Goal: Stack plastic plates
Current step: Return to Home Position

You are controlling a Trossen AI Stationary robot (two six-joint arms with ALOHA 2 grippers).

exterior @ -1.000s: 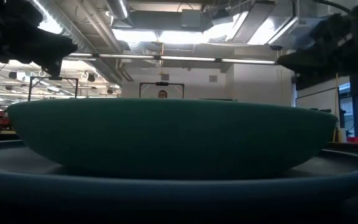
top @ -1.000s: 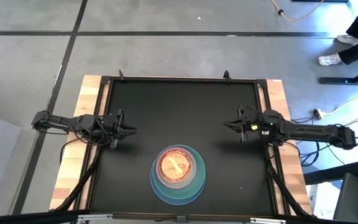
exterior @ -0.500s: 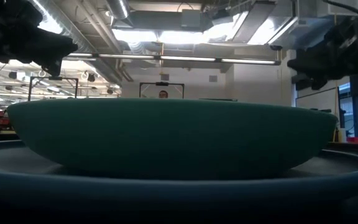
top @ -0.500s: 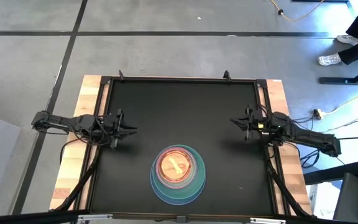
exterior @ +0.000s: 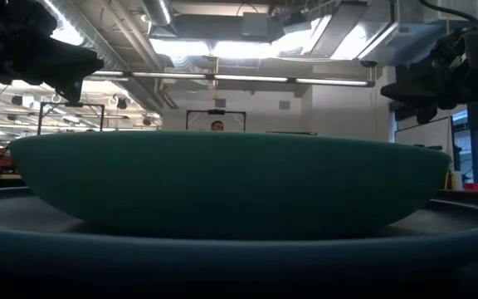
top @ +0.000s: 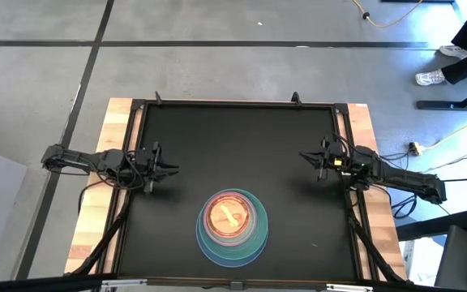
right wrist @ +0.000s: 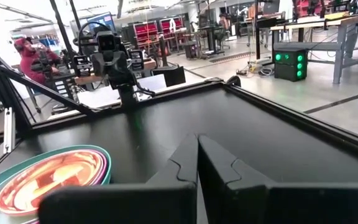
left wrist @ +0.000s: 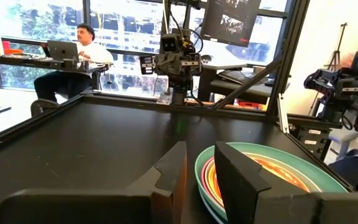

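Note:
The plastic plates sit in one stack (top: pixel 232 225) near the table's near edge, midway between the arms. The widest, light blue plate is at the bottom, teal and pink rims show above it, and a small orange translucent plate with a stick-like mark lies on top. The stack also shows in the left wrist view (left wrist: pixel 272 177) and the right wrist view (right wrist: pixel 48 177). The low view is filled by the teal plate (exterior: pixel 222 183) resting in the wider blue plate (exterior: pixel 222 253). My left gripper (top: pixel 171 169) (left wrist: pixel 201 158) hovers left of the stack, open a little. My right gripper (top: pixel 302 156) (right wrist: pixel 197 142) hovers right of it, farther back, shut.
The black table top (top: pixel 233 138) has a raised frame and wooden side strips (top: pixel 104 186). Bare mat lies between the arms and toward the far edge. People sit at desks beyond the table (left wrist: pixel 86 46) (right wrist: pixel 27 53). A person's legs show on the floor (top: pixel 460 49).
My right arm has drawn back toward the table's right edge and a little toward the far edge, its gripper moving away from the stack. The left arm and the plates have kept still.

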